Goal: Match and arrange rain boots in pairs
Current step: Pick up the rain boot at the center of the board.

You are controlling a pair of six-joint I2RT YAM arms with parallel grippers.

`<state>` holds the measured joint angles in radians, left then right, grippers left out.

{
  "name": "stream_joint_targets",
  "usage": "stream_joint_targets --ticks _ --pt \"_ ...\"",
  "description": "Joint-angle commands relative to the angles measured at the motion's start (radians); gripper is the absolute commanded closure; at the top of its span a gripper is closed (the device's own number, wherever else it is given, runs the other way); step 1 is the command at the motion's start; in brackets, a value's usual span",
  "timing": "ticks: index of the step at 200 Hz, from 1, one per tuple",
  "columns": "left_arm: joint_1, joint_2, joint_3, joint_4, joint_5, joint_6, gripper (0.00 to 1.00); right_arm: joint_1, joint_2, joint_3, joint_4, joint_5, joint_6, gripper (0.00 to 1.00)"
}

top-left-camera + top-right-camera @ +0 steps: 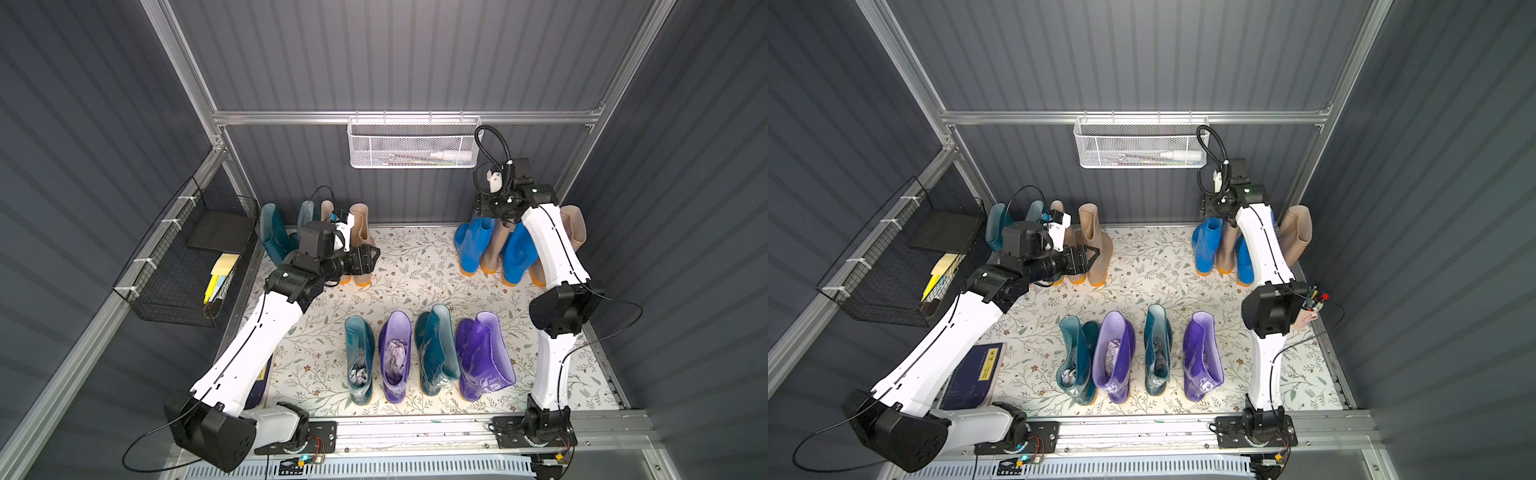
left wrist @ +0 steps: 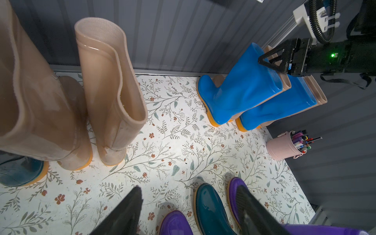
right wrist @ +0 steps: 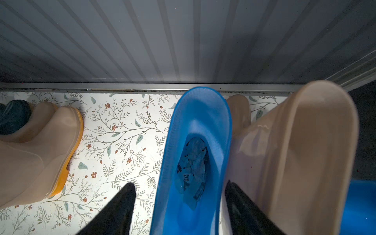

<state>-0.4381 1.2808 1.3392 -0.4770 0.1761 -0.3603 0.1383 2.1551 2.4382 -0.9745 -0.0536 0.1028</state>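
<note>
In both top views you see the floral mat (image 1: 415, 286) carrying three groups of rain boots. Along its near edge an upright row alternates colours: teal boot (image 1: 359, 357), purple boot (image 1: 395, 357), second teal boot (image 1: 436, 353), second purple boot (image 1: 484, 357). In the far-left corner a teal pair (image 1: 272, 237) stands next to a beige pair (image 1: 360, 230). Packed together in the far-right corner are a blue boot (image 1: 471, 245), a beige boot (image 1: 494, 249), a second blue boot (image 1: 517, 257) and another beige boot (image 1: 575, 228). Your left gripper (image 1: 369, 255) hangs just beside the beige pair. Your right gripper (image 1: 483, 210) sits above the far-right group.

In the left wrist view, the left fingers (image 2: 130, 209) stand well apart, with only mat and boot toes beyond them; nothing is held. You can also see the right gripper at the blue boot's top, and a pink pen cup (image 2: 280, 148) near the mat's right edge.

In the right wrist view, the right fingers (image 3: 122, 203) straddle the blue boot's cuff. Mat shows between one finger and the rubber, so the jaws are spread, not pinching. Crumpled paper (image 3: 193, 162) fills that boot, and the beige boot presses against its side.
</note>
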Motion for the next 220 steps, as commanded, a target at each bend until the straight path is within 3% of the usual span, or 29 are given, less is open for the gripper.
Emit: stream_joint_targets --ticks 1,24,107,180,220 --pt "-0.004 -0.031 -0.015 -0.005 -0.012 0.001 0.25 0.008 0.028 0.038 -0.036 -0.015 0.003 0.31" --pt "-0.003 -0.038 -0.02 -0.007 -0.016 0.001 0.25 0.01 0.039 0.047 -0.038 -0.026 0.008 0.38" --pt "-0.004 -0.04 -0.015 -0.014 -0.02 -0.002 0.24 0.009 0.044 0.061 -0.052 -0.05 0.01 0.86" --pt "-0.004 -0.026 -0.014 -0.009 -0.013 -0.007 0.24 0.01 0.021 0.062 -0.035 -0.092 0.016 1.0" --pt "-0.004 -0.015 -0.009 -0.009 -0.012 -0.007 0.24 0.018 -0.003 0.063 -0.013 -0.106 0.023 1.0"
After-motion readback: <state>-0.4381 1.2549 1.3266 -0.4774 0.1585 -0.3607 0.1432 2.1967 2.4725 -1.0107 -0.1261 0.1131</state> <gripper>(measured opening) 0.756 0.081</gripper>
